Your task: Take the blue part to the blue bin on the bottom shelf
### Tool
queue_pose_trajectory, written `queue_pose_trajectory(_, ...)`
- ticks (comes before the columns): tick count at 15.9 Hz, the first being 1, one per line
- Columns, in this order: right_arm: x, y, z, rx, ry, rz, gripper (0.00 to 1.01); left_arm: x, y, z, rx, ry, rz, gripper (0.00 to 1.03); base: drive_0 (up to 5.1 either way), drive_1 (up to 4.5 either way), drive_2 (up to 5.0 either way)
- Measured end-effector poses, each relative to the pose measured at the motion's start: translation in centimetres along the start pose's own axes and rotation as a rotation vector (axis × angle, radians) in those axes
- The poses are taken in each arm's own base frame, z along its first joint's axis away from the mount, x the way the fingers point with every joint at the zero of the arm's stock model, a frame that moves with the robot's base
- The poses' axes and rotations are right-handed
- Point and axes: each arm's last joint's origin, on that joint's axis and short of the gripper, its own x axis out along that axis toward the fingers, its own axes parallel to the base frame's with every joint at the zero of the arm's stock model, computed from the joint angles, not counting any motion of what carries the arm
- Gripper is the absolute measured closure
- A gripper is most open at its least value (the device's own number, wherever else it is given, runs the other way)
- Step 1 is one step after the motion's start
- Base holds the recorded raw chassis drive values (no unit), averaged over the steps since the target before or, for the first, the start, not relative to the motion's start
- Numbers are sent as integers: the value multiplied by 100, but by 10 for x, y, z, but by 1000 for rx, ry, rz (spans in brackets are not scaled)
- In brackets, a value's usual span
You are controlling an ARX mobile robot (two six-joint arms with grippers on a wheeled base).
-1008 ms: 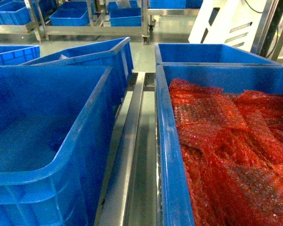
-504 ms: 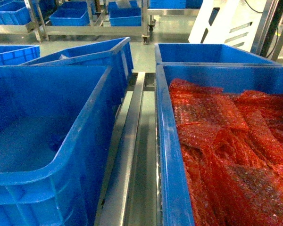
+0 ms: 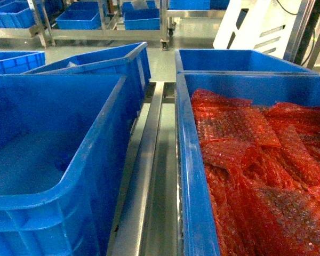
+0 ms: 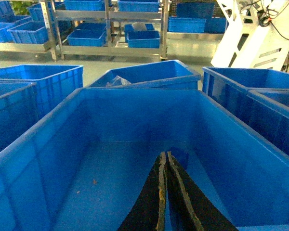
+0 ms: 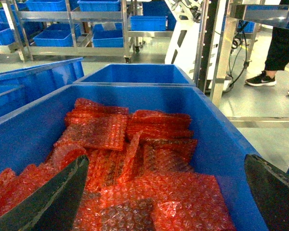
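Note:
A small darker-blue shape, seemingly the blue part (image 3: 64, 160), lies on the floor of the large blue bin (image 3: 96, 176) at the left. In the left wrist view this blue part (image 4: 182, 157) shows just past my left gripper (image 4: 164, 154), which is held level in front of that blue bin (image 4: 48, 144), shut with nothing between its fingers. My right gripper (image 5: 166, 161) stands wide open above red bubble-wrap bags (image 5: 135, 159) that fill the right-hand bin (image 5: 216, 144). Both bins sit on the steel bottom shelf, whose centre rail (image 3: 149, 160) runs between them. Neither gripper shows in the head view.
More blue bins stand behind: one tilted (image 3: 106, 61) and one (image 3: 234, 60) past the bubble-wrap bin (image 3: 189, 176). A steel rack with blue bins (image 3: 80, 20) lines the far side. A white machine (image 3: 256, 26) and a person's legs (image 5: 279, 53) are at the right.

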Motion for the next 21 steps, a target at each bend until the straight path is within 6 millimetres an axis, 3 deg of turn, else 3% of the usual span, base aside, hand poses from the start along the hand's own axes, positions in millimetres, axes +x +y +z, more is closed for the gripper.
queue_pose_trajectory(2,0,0,0,0,1,0,3,-9,0,-7,1,54,-2,101,0,0,0)
queue_pose_trajectory(3,0,0,0,0,0,0,3,-11,0,-1,2,-9,-2,101,0,0,0)
queue_pose_trajectory(7,0,0,0,0,0,0,3,-11,0,-3,3,11,0,101,0,0,0)
queue_pose_trajectory(14,0,0,0,0,0,0,3,-11,0,-3,4,12,0,4,0,0,0)
queue_pose_trajectory(21,0,0,0,0,0,0,3,-11,0,-3,5,11,0,5,0,0,0)
